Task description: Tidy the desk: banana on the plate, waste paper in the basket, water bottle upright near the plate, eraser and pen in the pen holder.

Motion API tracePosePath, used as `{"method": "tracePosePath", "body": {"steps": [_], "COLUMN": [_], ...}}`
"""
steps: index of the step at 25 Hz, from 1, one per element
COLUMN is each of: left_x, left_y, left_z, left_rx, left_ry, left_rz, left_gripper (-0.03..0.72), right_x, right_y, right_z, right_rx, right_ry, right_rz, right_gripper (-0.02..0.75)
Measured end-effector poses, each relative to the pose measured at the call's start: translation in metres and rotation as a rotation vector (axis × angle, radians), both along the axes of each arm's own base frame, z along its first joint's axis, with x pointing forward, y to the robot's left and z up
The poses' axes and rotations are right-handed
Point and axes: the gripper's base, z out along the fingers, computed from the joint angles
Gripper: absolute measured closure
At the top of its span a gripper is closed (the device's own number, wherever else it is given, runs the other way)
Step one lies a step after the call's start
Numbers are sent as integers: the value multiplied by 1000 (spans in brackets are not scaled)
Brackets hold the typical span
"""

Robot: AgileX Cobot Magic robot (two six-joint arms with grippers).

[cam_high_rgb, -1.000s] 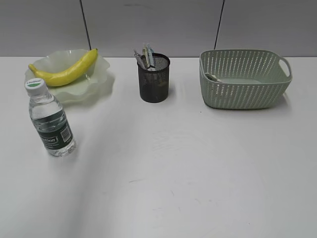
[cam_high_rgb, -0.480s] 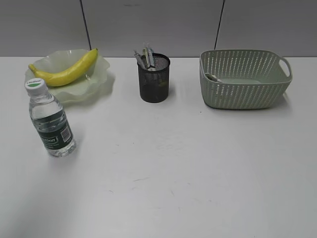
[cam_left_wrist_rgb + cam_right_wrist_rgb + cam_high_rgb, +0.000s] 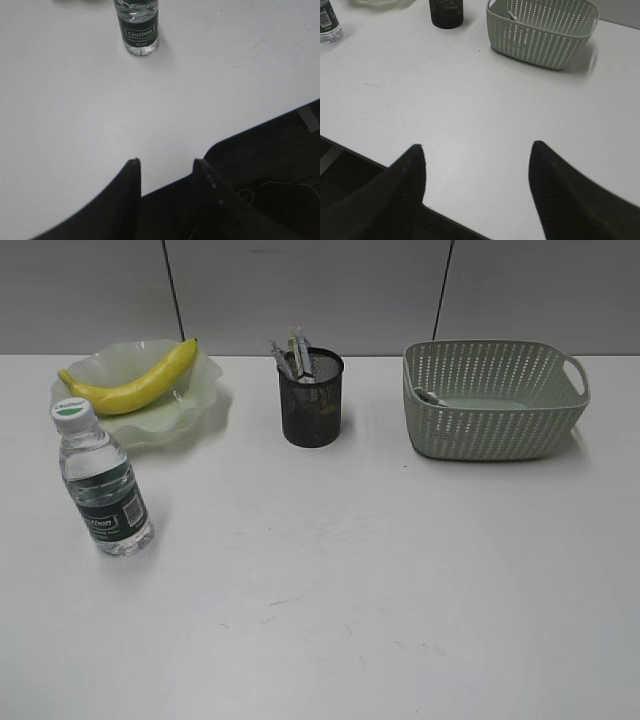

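The yellow banana (image 3: 130, 385) lies in the ruffled green plate (image 3: 205, 405) at the desk's (image 3: 400, 570) back left. The water bottle (image 3: 100, 490) stands upright in front of the plate. Pens (image 3: 297, 355) stick out of the black mesh pen holder (image 3: 312, 405). The eraser is hidden. A small pale scrap, the waste paper (image 3: 430, 396), lies inside the basket (image 3: 490, 410) by its left wall. My left gripper (image 3: 166, 162) is open and empty over the desk's near edge, with the bottle (image 3: 136, 27) far ahead. My right gripper (image 3: 477, 145) is open wide, holding nothing.
In the right wrist view the basket (image 3: 542, 30) and pen holder (image 3: 446, 12) sit far ahead, with the bottle (image 3: 327, 22) at the top left corner. A dark area beyond the desk's near edge (image 3: 270, 170) lies under the left gripper. Neither arm shows in the exterior view.
A soft shadow on the desk's near left has faded away. None of the objects has moved.
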Motion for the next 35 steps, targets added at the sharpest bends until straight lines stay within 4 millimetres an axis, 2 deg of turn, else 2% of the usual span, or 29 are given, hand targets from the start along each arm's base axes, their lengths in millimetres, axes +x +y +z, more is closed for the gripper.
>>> {"method": "tracePosePath", "body": {"steps": [2, 6, 9, 15, 35], "left_x": [-11, -29, -36, -31, -31], "left_y": [6, 16, 19, 15, 15], "left_z": [-6, -6, -7, -10, -9], "left_rx": [-28, -112, -160, -174, -176], "left_ry": [-41, -184, -271, -323, -328], "left_rz": [-2, -6, -9, -35, -40], "left_gripper": [429, 430, 430, 430, 430], "right_x": [0, 0, 0, 0, 0], "right_y": [0, 0, 0, 0, 0], "right_z": [0, 0, 0, 0, 0], "right_rx": [0, 0, 0, 0, 0], "right_ry": [0, 0, 0, 0, 0], "right_rz": [0, 0, 0, 0, 0], "right_gripper": [227, 227, 227, 227, 227]}}
